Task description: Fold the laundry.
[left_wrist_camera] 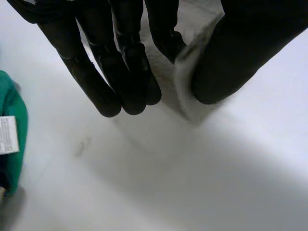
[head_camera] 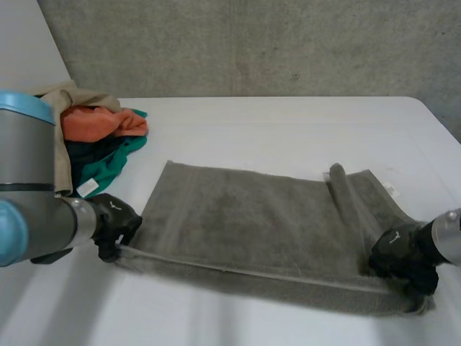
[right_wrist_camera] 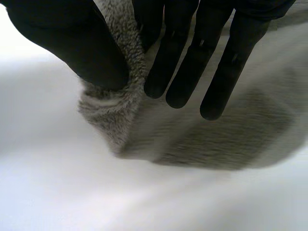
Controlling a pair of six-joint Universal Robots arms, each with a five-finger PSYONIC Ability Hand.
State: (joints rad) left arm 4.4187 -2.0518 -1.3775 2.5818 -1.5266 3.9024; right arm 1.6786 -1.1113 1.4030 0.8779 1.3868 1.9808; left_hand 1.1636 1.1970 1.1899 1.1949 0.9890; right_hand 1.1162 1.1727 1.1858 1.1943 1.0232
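Backdrop: bare concrete wall [head_camera: 252,43] runs across the top of the frame; a white table [head_camera: 288,122] takes up everything below it.
Towel: a grey towel [head_camera: 245,223] lies spread open across the lower middle of the head view. Its long axis runs from frame left to frame right, with one long edge toward the wall and the other toward the robot.
Pile: a pile of clothes [head_camera: 94,137] in orange, green and beige sits at the upper left, near the towel's far left corner but apart from it.
Left hand: the left hand [head_camera: 115,223] is at the lower left, on the towel's near left corner. Its wrist view shows that corner pinched between thumb and fingers.
Right hand: the right hand [head_camera: 403,256] is at the lower right, on the near right corner. Its wrist view shows the thick cloth nipped between thumb and fingers.
Ridge: a raised ridge [head_camera: 344,189] of cloth crosses the towel near its right end, running from the far edge toward the right hand.
Relation: both hands hold the same near long edge, one at each end, and the edge is drawn taut between them. The rest of the towel lies up-frame of both hands, toward the wall, and the right hand is the nearer one.
Next move, as a judgement: the near edge probably gets carried up-frame over the far edge, folding across the short axis, with both hands moving level.
Risk: the ridge may get trapped in the fold.
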